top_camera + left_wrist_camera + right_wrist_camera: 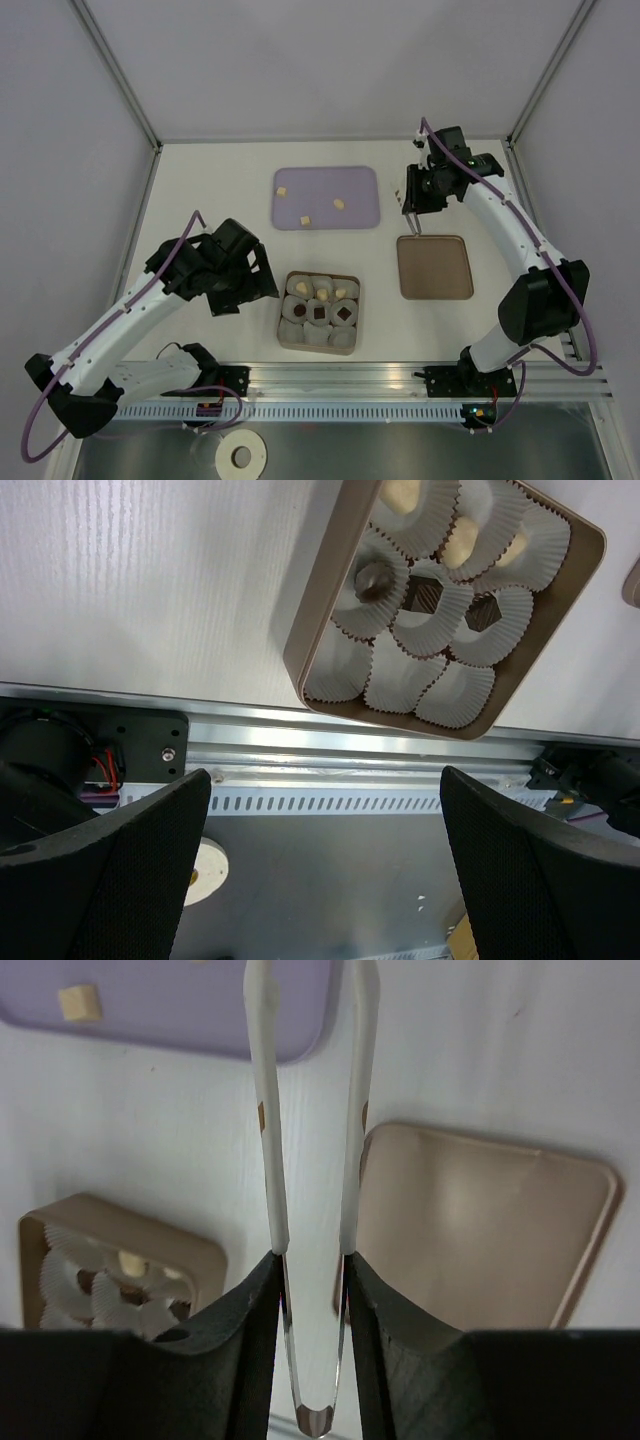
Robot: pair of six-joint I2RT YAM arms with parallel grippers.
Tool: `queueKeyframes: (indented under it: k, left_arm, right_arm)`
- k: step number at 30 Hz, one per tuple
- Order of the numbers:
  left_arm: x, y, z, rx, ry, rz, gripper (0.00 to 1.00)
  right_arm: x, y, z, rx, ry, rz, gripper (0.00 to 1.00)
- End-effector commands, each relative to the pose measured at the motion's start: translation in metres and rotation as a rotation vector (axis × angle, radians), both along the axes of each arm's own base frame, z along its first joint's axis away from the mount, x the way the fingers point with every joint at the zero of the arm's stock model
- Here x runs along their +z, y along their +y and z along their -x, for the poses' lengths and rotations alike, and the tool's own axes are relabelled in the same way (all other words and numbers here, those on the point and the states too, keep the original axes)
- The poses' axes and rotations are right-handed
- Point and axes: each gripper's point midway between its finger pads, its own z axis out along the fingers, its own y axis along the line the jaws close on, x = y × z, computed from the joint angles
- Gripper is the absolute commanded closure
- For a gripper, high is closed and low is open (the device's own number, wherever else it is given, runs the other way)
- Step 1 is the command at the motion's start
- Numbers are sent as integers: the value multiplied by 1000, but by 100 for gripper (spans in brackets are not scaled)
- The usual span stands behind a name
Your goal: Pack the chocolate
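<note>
Right gripper (312,1260) pinches tweezers (262,1110) over gap between purple tray (180,1010) and brown lid (480,1220); left gripper (325,775) wide, empty.

No text, label, brand or number can be read in any view — nothing legible.

Bright, even light from above, with only soft shadows.
You get the white worktop (200,180) sharp in the top view. The metal rail (350,755) shows mild glare, and in the left wrist view the near fingers (100,880) look dark and blurred.
</note>
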Motion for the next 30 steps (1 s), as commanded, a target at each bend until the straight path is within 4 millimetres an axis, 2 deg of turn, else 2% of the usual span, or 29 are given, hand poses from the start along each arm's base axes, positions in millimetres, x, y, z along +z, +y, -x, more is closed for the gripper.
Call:
queueKeyframes:
  k: [1,2,3,4,5,9,10,11,13,14,15,16,18,19,21,27,30]
  left_arm:
    - [7,8,28,0,113,-8,0]
    - [8,8,28,4,111,-2,0]
    - [9,7,28,6,111,5,0]
    - [8,7,29,1,113,6,0]
    - [8,8,31,1,117,4,0]
    - [7,11,36,0,127,6,0]
    - [6,11,38,2,133,10,0]
    - [6,11,38,4,135,13,0]
    - [7,12,40,7,138,16,0]
    - [7,12,41,10,137,20,0]
    - [7,13,42,13,142,16,0]
    - [7,14,43,18,143,16,0]
    - [8,15,44,26,143,21,0]
    - [9,15,45,28,142,23,0]
    - [9,16,46,42,146,26,0]
    - [11,13,50,44,167,45,1]
    - [10,15,52,42,174,35,0]
  right_arm:
    - [15,27,30,-90,92,-37,63]
    - [12,32,29,-115,105,-23,62]
    - [11,45,31,-85,109,-17,62]
    - [15,53,28,-76,102,-17,62]
    - [4,62,25,-47,132,-2,61]
    - [-15,102,17,133,170,108,61]
    - [-8,106,10,156,153,130,61]
    - [-28,112,5,181,196,167,61]
    - [-31,119,-6,209,190,197,61]
    - [-49,120,-11,215,225,219,61]
    - [-48,119,-20,212,203,246,61]
    - [-63,120,-24,216,226,264,61]
    - [-66,125,-32,228,213,267,61]
    - [-78,124,-36,226,227,287,61]
    - [-82,125,-43,211,219,294,61]
    - [-106,134,-53,202,217,276,60]
    - [-111,141,-57,216,212,249,60]
